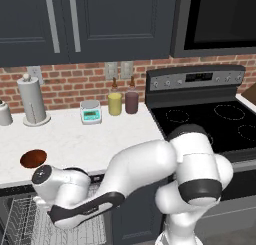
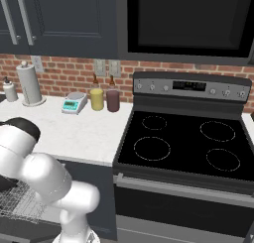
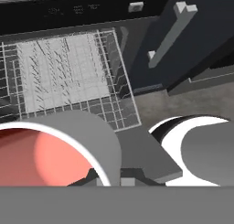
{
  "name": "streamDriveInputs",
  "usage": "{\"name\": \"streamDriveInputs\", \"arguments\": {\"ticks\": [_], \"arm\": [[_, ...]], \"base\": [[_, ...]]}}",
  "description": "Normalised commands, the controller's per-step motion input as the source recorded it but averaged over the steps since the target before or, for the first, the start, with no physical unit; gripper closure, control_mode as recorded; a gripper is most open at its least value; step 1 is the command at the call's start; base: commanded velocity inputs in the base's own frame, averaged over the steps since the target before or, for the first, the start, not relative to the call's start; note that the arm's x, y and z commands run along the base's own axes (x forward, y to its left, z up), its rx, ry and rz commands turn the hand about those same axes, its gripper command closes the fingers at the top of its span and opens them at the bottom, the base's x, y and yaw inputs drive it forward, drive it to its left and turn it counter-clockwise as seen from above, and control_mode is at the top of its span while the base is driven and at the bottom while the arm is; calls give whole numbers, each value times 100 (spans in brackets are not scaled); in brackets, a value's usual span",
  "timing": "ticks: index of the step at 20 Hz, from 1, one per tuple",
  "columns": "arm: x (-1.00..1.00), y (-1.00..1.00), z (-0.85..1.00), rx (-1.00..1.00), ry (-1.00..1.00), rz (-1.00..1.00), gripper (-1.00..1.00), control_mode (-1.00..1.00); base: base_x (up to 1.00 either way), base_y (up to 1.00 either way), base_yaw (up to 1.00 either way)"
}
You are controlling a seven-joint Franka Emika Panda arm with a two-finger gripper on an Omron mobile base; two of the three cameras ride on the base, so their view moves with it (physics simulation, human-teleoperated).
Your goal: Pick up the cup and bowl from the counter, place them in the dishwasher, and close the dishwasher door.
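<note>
Currently the cup step is in hand. Hand view: cup (image 3: 55, 150) fills the lower left of frame, pink inside showing, right against the claw (image 3: 121, 177), whose fingers are pressed together on its rim. Wire rack (image 3: 68, 67) of the dishwasher (image 3: 91, 17) lies beyond, upper left, still apart from the cup. Left base view: arm reaches low at lower left over the rack; bowl (image 1: 33, 158) sits on the surface (image 1: 75, 139) at left edge, untouched. Next move, by my reading: lower the cup into the rack, release, then fetch the bowl. Door not yet shut.
</note>
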Motion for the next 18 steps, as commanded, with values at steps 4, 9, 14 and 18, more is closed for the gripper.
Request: {"name": "streamDriveInputs", "arguments": {"ticks": [4, 9, 14, 18], "arm": [[-19, 73, -75, -20, -10, -20, 100, -100], [-17, 62, -57, -27, -24, -19, 100, -100], [6, 13, -19, -10, -8, -11, 100, -100], [35, 0, 0, 0, 3, -1, 100, -100]], "base": [[0, 0, 0], [0, 0, 0], [0, 0, 0], [0, 0, 0]]}}
